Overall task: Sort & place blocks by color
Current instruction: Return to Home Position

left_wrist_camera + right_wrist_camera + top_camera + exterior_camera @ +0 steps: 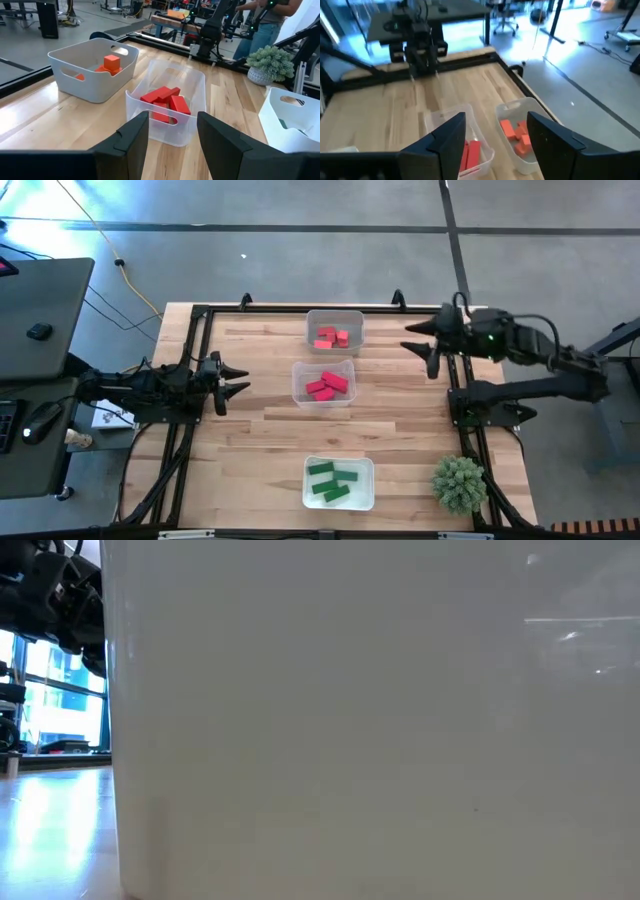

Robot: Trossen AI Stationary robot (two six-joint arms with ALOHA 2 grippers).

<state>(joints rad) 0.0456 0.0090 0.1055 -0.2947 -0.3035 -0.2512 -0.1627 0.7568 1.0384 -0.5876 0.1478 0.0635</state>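
Worktop (250, 460): pale wood filling the middle of the high view, with three bins in a column down its centre so that either arm can reach them.
Left hand (243, 380): centre left, at the worktop's edge, fingers spread and holding nothing. It faces the clear bin from well apart, which looks like a parked pose.
Right hand (408, 337): upper right, fingers also spread and empty, near the gray bin but not over it.
White bin (340, 461): lower centre, set aside for green.
Clear bin (297, 385): centre, set aside for red.
Gray bin (335, 313): upper centre, set aside for orange.
Plant ball (459, 482): lower right corner, out of the arms' way and likely no part of the sort.
Blocks: the green blocks (330, 480), red blocks (327, 386) and orange blocks (333, 338) each lie in their own bin. None shows loose on the wood, so the sorting looks finished.
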